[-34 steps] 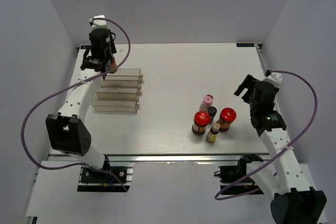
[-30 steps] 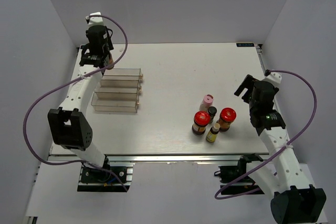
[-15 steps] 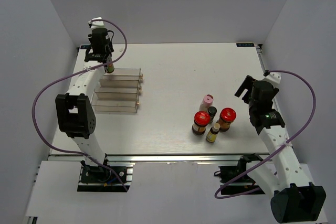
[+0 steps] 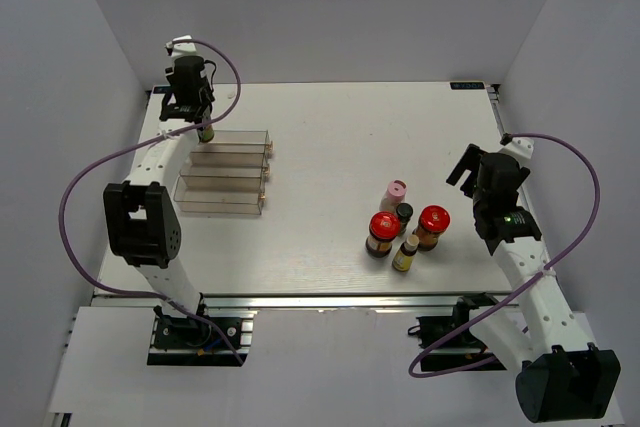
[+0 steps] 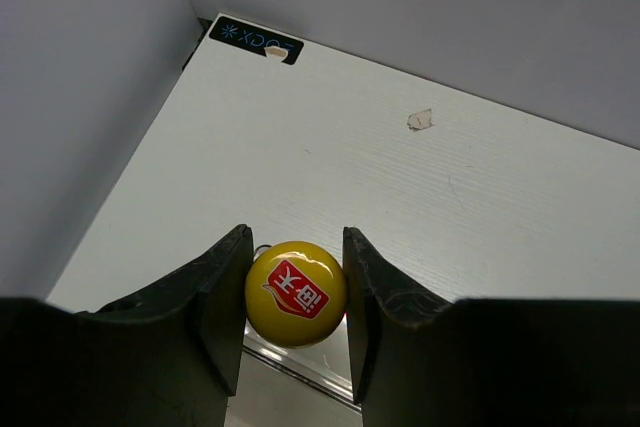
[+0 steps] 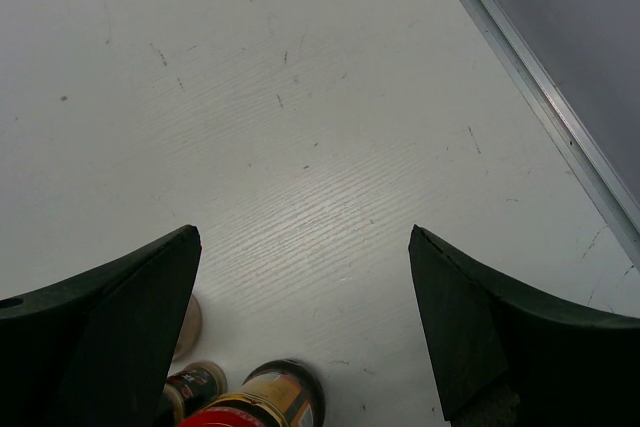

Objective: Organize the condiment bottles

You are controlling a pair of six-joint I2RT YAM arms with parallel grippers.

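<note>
The yellow-capped bottle (image 5: 296, 292) is pinched by the left hand (image 5: 295, 252) at the rack's (image 4: 225, 172) back tier; placement seems underway, with release needed next. The right hand (image 6: 302, 237) is spread.

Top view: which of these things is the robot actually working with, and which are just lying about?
Job: yellow-capped bottle in left claw. Just lying about: red-lidded jars; pink-capped bottle; dark-capped bottle; slim yellowish bottle.
Not being sorted: clear rack; purple cables.
</note>
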